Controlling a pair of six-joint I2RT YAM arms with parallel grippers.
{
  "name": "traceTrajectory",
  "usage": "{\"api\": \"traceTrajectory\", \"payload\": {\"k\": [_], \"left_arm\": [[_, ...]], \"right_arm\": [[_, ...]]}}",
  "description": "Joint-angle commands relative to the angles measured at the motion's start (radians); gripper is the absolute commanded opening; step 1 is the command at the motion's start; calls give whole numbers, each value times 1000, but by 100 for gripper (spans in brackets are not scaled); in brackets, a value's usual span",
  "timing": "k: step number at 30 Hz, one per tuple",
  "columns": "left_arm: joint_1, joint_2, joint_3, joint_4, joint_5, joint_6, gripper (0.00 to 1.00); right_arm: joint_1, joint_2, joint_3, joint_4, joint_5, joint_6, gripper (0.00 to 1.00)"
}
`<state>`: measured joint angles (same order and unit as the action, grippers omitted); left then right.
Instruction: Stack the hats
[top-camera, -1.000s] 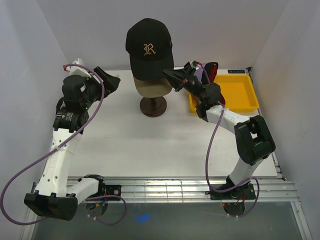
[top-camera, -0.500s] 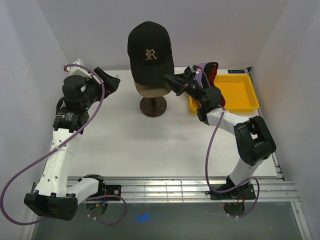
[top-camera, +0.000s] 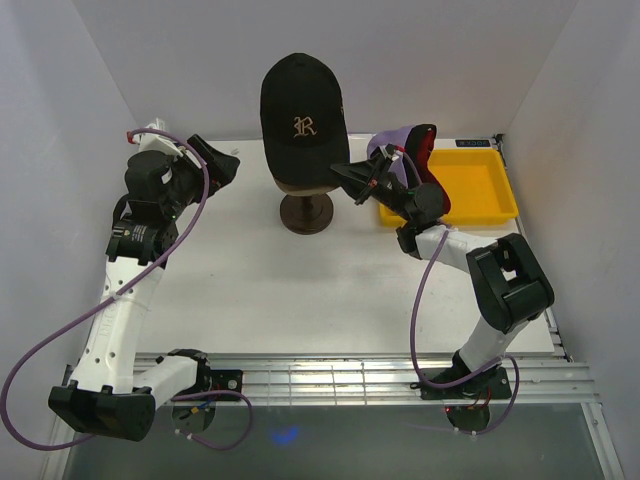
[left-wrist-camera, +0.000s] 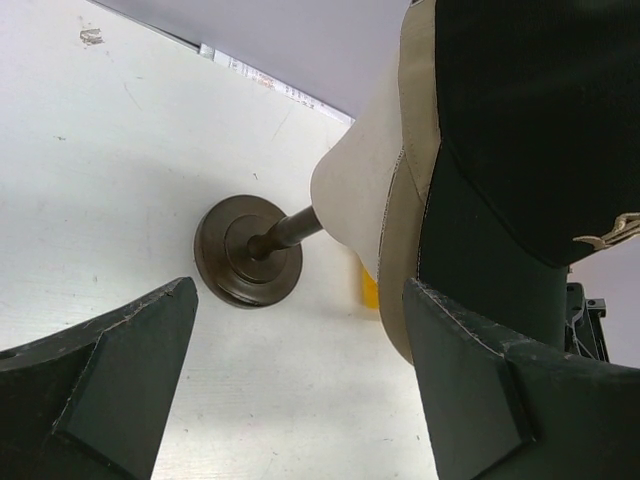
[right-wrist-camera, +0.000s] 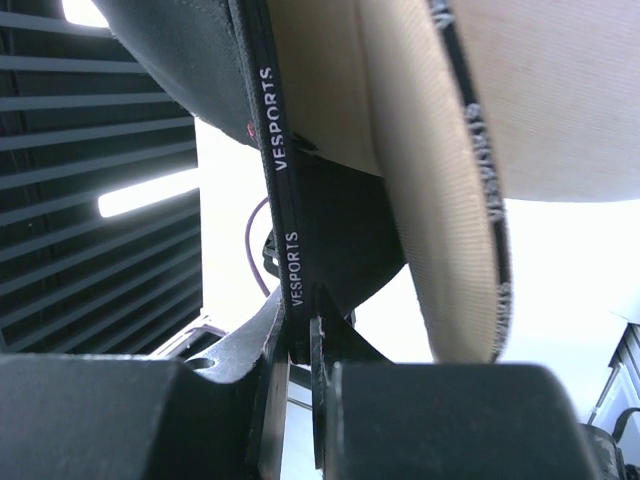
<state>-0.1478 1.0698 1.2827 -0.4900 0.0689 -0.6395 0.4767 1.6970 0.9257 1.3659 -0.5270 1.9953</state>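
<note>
A black cap with a gold R (top-camera: 303, 115) sits on the beige mannequin head (top-camera: 296, 187) at the back centre. My right gripper (top-camera: 347, 175) is shut on the cap's lower right edge; the right wrist view shows the black band marked VESPORTS (right-wrist-camera: 282, 190) pinched between the fingers. More hats lie stacked at the left end of the yellow tray (top-camera: 480, 185): a lavender one (top-camera: 400, 145) on top and a red one (top-camera: 425, 145) beside it. My left gripper (top-camera: 222, 165) is open and empty, left of the head. The left wrist view shows the head (left-wrist-camera: 380, 200) and the cap (left-wrist-camera: 540, 120).
The mannequin head stands on a thin post with a dark round base (top-camera: 307, 212), also in the left wrist view (left-wrist-camera: 248, 250). White walls close in the table on three sides. The yellow tray sits at the back right corner.
The black cap has come further down over the mannequin head and turned more upright. My right gripper has dropped a little with it. The left arm has not moved.
</note>
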Motion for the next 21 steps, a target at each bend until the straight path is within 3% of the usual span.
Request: {"api": "traceTrajectory", "payload": {"k": [1,10,16,21], "left_arm": [[2,-25,-13,-1,-11,9,94],[1,-28,-23,1,-15,11,94],[2,-25,-26,4,-18,15,94],[2,-21,-26,8,-9,17,94]], "right_arm": [[-10,-13,-42,39,-27,186,8],[-18,-10,-68,-45,-45,129,8],[-18,-42,-5,-226,-60,31,8],[-20,-83,48,-390,-59,-59,26]]}}
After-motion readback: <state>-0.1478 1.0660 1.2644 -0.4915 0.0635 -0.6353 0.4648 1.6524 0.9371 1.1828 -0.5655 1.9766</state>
